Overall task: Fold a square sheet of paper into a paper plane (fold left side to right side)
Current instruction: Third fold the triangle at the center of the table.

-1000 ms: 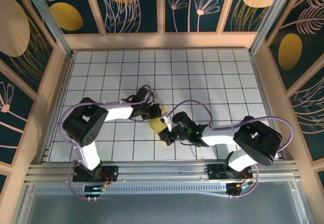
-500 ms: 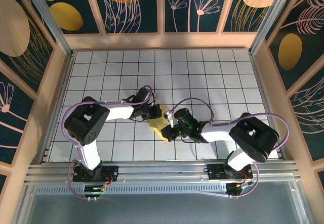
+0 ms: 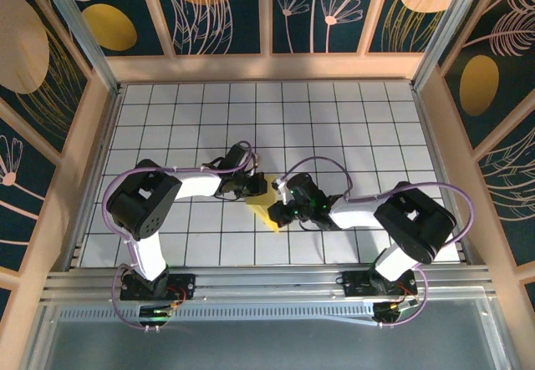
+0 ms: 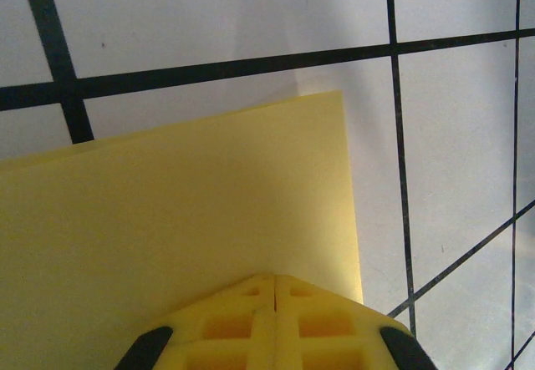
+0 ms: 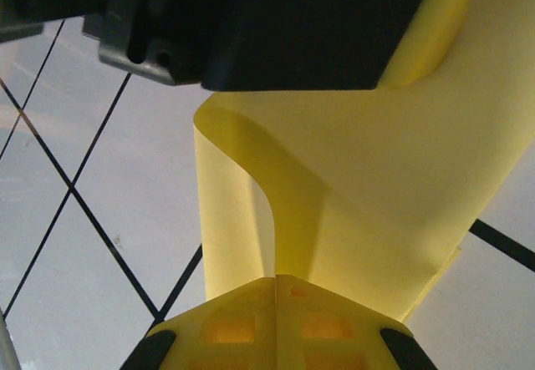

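While both arms work this close together, the main hazard is a tear. The right jaws are closed on an edge of the square sheet of thin bright yellow paper point(image 5: 359, 186), which rises from their tips in a loose S-shaped bow. The left jaws are closed too, tips at the flat part of the sheet point(image 4: 184, 211). The left wrist view is too tight to tell whether they pinch it or merely pin it down.

- Sheet position: between the two sets of jaws point(image 3: 266, 209), flat ahead of the left pair, curled ahead of the right.
- Tear risk: if the right jaws travel faster than the bow can unroll, the paper goes taut against the left hold.
- Crooked crease: the bow is soft and unguided and could collapse off-line, so the edges would miss each other.
- Slip: thin paper could slide out of either closed pair.
- Collision: a dark housing, probably the left wrist, hangs just beyond the right jaws with little clearance.

Surface: white grid-tiled worktop point(image 3: 351, 119) with black lines, smooth, offering little friction. Surround: wooden-framed dark blue wall panels point(image 3: 359, 11) with gold ovals and line-drawn plants; metal rail point(image 3: 267, 282) behind the arm bases.
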### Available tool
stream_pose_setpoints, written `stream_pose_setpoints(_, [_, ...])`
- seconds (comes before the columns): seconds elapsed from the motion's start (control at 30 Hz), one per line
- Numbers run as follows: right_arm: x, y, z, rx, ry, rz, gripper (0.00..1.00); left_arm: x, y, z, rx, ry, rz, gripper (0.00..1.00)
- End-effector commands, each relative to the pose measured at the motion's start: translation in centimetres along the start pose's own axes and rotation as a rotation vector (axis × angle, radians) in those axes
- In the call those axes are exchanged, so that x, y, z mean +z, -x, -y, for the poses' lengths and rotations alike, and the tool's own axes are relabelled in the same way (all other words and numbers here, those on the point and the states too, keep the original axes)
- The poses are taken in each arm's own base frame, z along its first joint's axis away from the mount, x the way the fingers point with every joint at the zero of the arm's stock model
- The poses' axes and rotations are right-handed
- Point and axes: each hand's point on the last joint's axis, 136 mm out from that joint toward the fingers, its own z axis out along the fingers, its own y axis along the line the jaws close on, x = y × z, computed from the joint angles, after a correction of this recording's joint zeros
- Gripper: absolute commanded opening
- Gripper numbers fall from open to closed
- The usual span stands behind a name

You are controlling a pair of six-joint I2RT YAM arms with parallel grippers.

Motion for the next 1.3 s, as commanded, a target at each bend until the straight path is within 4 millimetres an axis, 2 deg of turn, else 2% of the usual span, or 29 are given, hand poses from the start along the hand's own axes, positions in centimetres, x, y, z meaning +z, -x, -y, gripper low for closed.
stream_pose_setpoints(0.0, [0.2, 0.7, 0.7, 0.015, -0.034, 0.000, 0.00, 1.0, -1.6, -1.5, 0.000, 0.059, -0.053, 0.00])
stream_pose_setpoints(1.27, [-0.4, 1.2, 2.0, 0.013, -0.096, 0.026, 0.00, 1.1, -1.6, -1.5, 0.000, 0.061, -0.053, 0.00])
